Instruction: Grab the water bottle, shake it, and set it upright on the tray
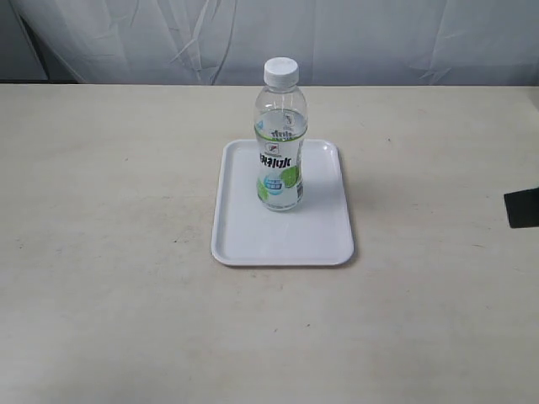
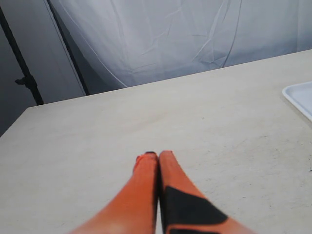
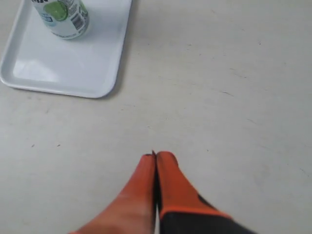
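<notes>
The water bottle stands upright on the white tray at the table's middle, white cap on top, green-and-white label facing the exterior camera. Its lower part and the tray also show in the right wrist view. My right gripper is shut and empty, well clear of the tray over bare table; only a dark bit of that arm shows at the exterior view's right edge. My left gripper is shut with nothing in it, away from the tray, whose corner shows at the frame edge.
A white cloth backdrop hangs behind the table's far edge. A dark stand rises beyond the table's corner in the left wrist view. The beige tabletop spreads wide on both sides of the tray.
</notes>
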